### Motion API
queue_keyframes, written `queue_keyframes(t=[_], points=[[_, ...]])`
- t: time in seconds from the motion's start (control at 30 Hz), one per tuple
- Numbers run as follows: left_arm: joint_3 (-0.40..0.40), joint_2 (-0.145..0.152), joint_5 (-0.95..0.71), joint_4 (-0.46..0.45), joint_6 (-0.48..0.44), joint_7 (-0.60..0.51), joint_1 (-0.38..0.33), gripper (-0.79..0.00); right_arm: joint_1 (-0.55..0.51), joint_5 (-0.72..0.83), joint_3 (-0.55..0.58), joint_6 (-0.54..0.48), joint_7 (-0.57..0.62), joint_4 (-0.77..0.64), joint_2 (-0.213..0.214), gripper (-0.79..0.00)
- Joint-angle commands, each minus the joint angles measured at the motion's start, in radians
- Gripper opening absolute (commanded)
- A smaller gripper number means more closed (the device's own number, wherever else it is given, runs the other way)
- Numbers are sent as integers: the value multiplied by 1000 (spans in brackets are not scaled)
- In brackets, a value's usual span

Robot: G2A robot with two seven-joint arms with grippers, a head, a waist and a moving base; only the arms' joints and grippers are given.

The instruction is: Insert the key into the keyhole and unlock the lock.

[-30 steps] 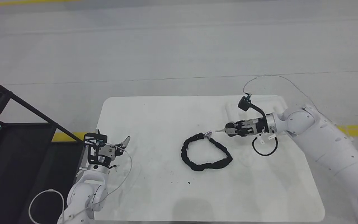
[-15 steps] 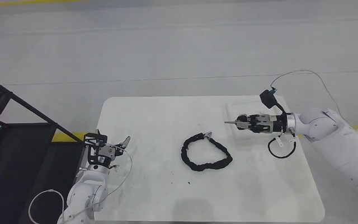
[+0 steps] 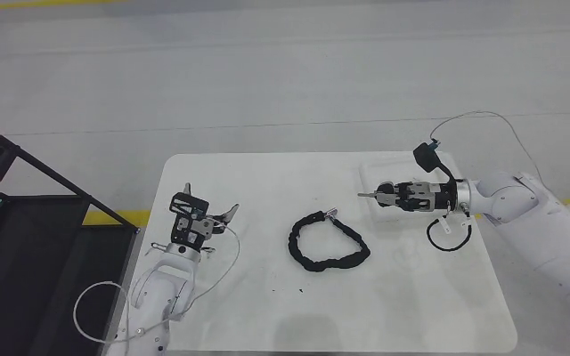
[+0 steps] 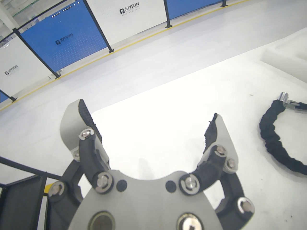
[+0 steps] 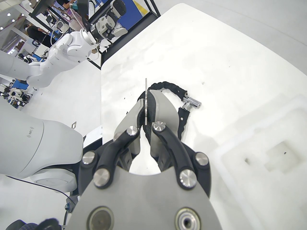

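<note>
A black fabric-covered chain lock (image 3: 325,247) lies curled in the middle of the white table (image 3: 267,182), its metal lock end (image 3: 331,214) toward the back. My right gripper (image 3: 381,196) hovers to the right of that end, shut on a thin metal key (image 3: 365,194) that points at the lock from a short gap. In the right wrist view the key (image 5: 145,89) sticks out between the pads of the right gripper (image 5: 147,98), with the lock's silver cylinder (image 5: 193,102) beyond. My left gripper (image 3: 210,203) stands open over the table's left side, the chain lock (image 4: 273,135) off to its side.
A white foam tray (image 3: 405,171) with recessed pockets sits at the table's back right, under the right wrist; it is also seen as the foam tray (image 5: 263,149). A black frame stands off the table's left edge. Loose cables hang from both arms.
A second ago the key was nearly at the lock end; the right gripper then drew back to the right with it. The left arm has since moved in over the table's left part.
</note>
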Motion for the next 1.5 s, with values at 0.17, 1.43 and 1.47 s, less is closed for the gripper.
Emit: queue_keyframes(t=[0.17,1.43,1.47], points=[[131,-19,62,17,10,-51,-112,0,0,0,0,0,0,0,0,-785],[583,-153,60,478,-181,-270,-554,0,0,0,0,0,0,0,0,-785],[583,-153,60,478,-181,-270,-554,0,0,0,0,0,0,0,0,-785]])
